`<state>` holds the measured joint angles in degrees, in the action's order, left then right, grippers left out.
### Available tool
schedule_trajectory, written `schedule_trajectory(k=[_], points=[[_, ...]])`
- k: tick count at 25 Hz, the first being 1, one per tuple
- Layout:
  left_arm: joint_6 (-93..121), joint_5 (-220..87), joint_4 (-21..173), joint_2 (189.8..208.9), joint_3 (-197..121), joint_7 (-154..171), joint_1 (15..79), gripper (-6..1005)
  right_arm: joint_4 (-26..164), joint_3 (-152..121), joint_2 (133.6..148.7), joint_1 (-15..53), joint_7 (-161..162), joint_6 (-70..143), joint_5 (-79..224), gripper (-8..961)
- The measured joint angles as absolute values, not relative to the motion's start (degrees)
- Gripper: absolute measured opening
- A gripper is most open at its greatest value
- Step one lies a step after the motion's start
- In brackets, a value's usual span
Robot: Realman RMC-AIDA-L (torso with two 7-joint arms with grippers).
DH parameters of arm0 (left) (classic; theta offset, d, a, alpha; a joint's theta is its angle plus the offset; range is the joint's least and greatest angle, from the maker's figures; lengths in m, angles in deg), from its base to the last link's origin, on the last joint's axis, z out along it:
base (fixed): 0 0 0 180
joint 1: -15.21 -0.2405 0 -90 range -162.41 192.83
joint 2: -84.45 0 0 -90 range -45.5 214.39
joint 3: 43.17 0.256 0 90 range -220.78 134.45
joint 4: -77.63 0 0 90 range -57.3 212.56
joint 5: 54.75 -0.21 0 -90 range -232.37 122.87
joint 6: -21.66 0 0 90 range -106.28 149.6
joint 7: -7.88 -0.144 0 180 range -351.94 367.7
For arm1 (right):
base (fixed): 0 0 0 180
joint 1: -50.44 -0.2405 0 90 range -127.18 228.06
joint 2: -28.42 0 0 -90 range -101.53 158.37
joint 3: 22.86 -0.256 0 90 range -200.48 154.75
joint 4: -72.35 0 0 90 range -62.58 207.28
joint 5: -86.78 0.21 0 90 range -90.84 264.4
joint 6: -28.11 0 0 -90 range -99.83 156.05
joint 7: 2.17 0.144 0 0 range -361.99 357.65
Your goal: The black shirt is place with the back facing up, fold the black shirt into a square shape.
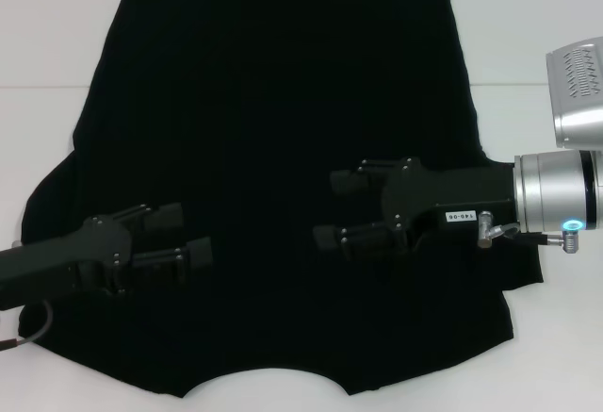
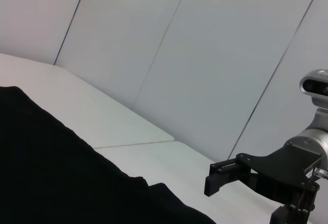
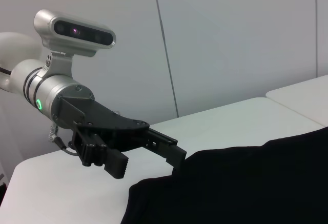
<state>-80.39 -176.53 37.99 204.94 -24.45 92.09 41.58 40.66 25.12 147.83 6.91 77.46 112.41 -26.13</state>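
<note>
Large matte black cloth T-shirt (image 1: 283,129) lies flat on white counter (image 1: 528,16), fills frame: soft, light, floppy; pinch edges/hem. Left pincer (image 1: 184,233) lower left, right pincer (image 1: 337,209) centre-right, both w/ fingers apart.

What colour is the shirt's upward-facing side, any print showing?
Plain black shirt, no print visible; clearest in the head view.
</note>
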Motion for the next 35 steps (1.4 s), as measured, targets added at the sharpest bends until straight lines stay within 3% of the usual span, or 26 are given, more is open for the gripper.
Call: schedule_trajectory(k=[20,35], points=[[-80.0,-176.5,38.0,204.94,-24.5,92.4,41.5,936,41.0,25.1,147.87,6.7,77.3,111.9,-26.0,915],[-64.4,-177.4,35.7,204.5,-30.5,106.0,39.3,934,40.9,24.8,147.87,6.4,77.4,111.9,-25.8,915]])
